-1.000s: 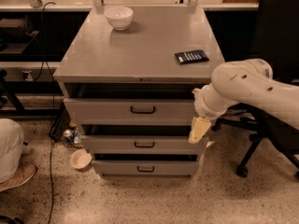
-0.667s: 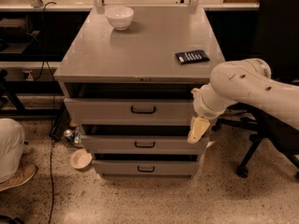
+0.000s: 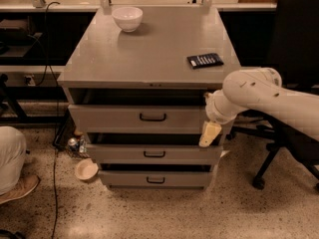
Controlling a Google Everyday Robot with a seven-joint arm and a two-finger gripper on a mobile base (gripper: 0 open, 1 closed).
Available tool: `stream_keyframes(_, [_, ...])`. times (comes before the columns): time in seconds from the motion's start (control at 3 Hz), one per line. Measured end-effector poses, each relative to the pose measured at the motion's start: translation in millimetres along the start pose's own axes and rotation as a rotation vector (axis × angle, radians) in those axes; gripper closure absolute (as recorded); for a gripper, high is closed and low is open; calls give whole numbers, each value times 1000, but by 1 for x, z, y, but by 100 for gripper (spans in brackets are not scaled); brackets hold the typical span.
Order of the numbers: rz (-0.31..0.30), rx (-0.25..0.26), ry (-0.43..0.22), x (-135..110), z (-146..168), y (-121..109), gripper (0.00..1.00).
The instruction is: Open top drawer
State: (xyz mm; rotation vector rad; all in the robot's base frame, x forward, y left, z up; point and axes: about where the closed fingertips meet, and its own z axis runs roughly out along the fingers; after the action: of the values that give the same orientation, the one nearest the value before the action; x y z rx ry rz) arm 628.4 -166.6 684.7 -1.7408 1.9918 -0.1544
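The top drawer (image 3: 114, 118) is the tallest grey front of the three in the grey cabinet (image 3: 149, 54), with a small dark loop handle (image 3: 153, 117) at its centre. It stands out a little, with a dark gap above its front. The two shorter drawers (image 3: 119, 154) below it also stand out slightly. My gripper (image 3: 209, 133), cream-tipped on a white arm (image 3: 259, 91) that comes in from the right, hangs at the right end of the top drawer's front, right of the handle and apart from it.
A white bowl (image 3: 127, 18) and a flat black device (image 3: 205, 59) lie on the cabinet top. A black office chair (image 3: 296, 39) stands to the right behind my arm. On the floor at left are a small bowl (image 3: 85, 169), a can (image 3: 73, 143), cables and a person's leg (image 3: 11, 156).
My gripper has edged slightly to the left along the top drawer's right end. The drawers have not visibly moved.
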Motion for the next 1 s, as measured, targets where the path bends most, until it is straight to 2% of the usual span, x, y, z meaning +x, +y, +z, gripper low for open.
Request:
stream_keyframes(0.33, [7, -42, 12, 6, 30, -6, 2])
stream_keyframes(0.67, [12, -89, 19, 9, 49, -4, 24])
stream_keyframes(1.0, [16, -92, 22, 10, 50, -4, 47])
